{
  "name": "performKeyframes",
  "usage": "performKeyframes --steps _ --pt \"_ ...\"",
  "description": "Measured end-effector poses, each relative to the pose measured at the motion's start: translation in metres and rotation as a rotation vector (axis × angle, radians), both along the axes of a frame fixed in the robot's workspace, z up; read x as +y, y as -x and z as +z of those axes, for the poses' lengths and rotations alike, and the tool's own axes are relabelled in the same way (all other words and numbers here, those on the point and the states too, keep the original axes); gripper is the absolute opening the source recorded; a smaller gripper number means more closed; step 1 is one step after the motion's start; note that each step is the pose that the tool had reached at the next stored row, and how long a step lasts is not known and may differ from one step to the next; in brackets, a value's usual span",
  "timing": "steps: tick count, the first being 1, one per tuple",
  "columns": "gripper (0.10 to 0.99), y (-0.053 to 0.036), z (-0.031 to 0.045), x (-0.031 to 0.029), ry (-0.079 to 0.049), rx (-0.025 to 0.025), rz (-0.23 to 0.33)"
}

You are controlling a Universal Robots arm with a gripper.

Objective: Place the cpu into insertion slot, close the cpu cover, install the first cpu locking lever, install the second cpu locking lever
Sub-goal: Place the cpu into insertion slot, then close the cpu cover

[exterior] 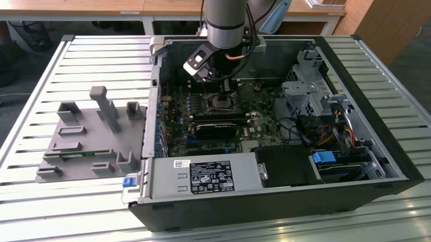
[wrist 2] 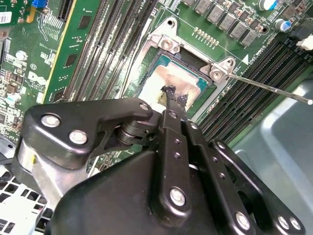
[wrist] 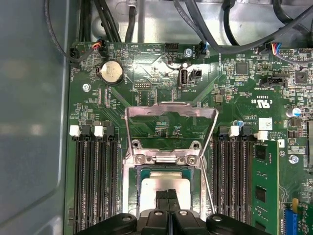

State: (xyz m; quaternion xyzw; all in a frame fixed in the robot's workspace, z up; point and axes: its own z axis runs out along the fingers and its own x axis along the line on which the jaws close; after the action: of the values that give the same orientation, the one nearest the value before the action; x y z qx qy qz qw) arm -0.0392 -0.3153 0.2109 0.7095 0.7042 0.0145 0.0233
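Your gripper [exterior: 224, 97] sits in the upper middle of the exterior view, reaching down into the open case [exterior: 269, 212]. In both wrist views its two fingers [wrist: 163, 198] are pressed together with no gap and nothing clamped between them. Their tips [wrist 2: 173, 98] rest on the top of the cpu [wrist 2: 159, 81].

You have one cpu [wrist: 164, 185], and it lies flat in the socket. You can see its green edge along the socket wall in the second wrist view.

You have one cover [wrist: 171, 106]. It is swung up and back off the socket, with its square window showing the board behind it. It is hinged at the socket edge with two screws [wrist: 140, 158].

You can count one thin lever [wrist 2: 269, 88] for sure in the second wrist view. It is raised and sticks out from the socket corner over the memory slots [wrist 2: 254, 73].

In the first wrist view, four white latches [wrist: 74, 130] cap the slot ends, two on each side of the socket. There is one green memory stick [wrist: 264, 186] seated and one coin cell [wrist: 111, 72].

On the exterior view's left, one grey fixture [exterior: 88, 136] lies on the slatted table [exterior: 101, 55], just beside the case.
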Motion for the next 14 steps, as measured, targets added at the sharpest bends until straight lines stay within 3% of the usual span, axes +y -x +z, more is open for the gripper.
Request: performKeyframes --steps 14 --pt "0.106 0.0000 0.0083 0.0000 0.000 -0.0001 0.000"
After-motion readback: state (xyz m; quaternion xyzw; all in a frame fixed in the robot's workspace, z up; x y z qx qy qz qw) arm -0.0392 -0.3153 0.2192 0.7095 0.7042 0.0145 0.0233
